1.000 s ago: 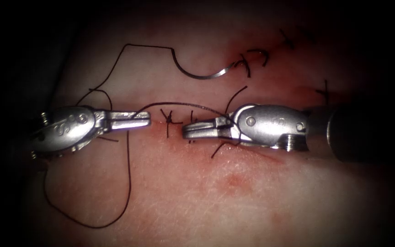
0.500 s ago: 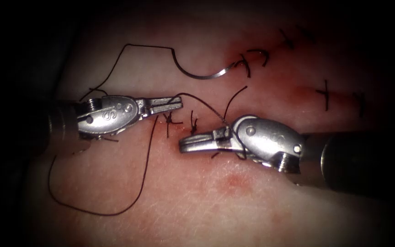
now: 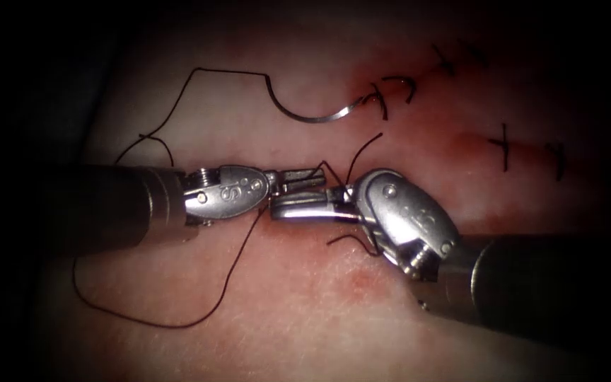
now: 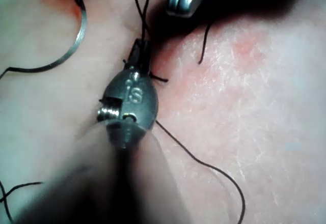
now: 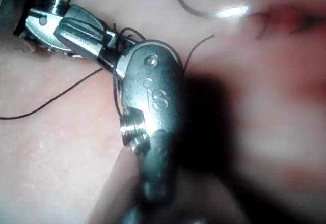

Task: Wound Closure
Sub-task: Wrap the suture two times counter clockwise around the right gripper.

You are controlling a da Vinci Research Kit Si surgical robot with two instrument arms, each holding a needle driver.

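Note:
The curved needle (image 3: 309, 117) lies free on the tissue (image 3: 305, 311) beyond the cut, not in it and held by neither tool; it also shows as needle (image 4: 76, 40) and needle (image 5: 214, 14). My left tool (image 3: 312, 177) reaches in from the left, its jaws shut on the dark thread (image 3: 228, 283) just above the right tool's jaws. My right tool (image 3: 281, 209) points left with jaws shut and nothing seen between them. Thread is looped around the base of its jaws. Earlier stitches lie under the two tools. The left tool (image 4: 138, 48) grips thread beside the right tool's tips (image 4: 182, 0).
Finished stitches (image 3: 503, 145) cross the cut at the right, with more at the upper right (image 3: 447, 60). A long slack loop of thread (image 3: 143, 322) lies on the tissue at the lower left. Red fluid (image 3: 358, 279) stains the tissue below the tools.
My left tool has carried its thread to the right until its jaws overlap the right tool's. The right tool's shaft has dropped lower and its jaws have shifted slightly left. The needle has stayed put.

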